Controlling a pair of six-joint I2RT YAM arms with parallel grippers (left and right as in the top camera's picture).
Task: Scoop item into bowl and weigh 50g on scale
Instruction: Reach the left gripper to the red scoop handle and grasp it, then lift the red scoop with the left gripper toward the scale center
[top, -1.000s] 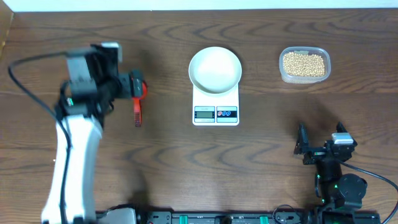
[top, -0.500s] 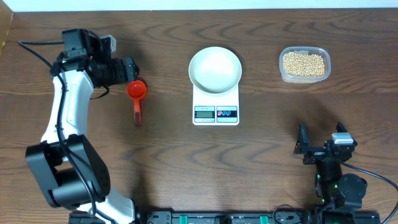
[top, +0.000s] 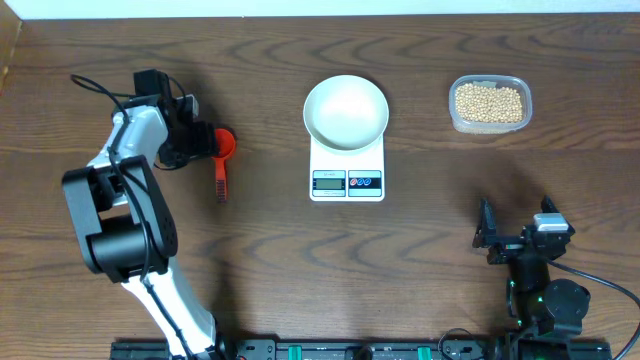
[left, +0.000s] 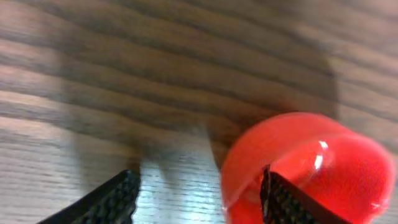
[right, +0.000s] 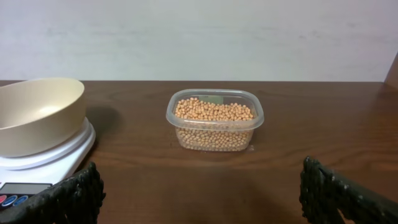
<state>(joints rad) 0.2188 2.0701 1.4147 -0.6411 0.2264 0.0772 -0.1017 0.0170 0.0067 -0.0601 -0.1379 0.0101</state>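
On the tabletop (left: 186, 62), the left gripper's (left: 198, 186) fingers (left: 115, 199), part-open, bracket the scoop's (left: 311, 162) wall; close gently and squarely so it won't tip; the right gripper's (right: 199, 199) fingers (right: 68, 199) gape wide, empty.

No writing can be read anywhere. The scale (top: 347, 165) has a grey display (top: 328, 182) whose digits are too small to read. To its right, a greenish label (right: 214, 99) on the tub (right: 214, 129) is blurred.

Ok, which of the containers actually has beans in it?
The clear plastic tub, right of the scale; the white bowl on the scale is empty.
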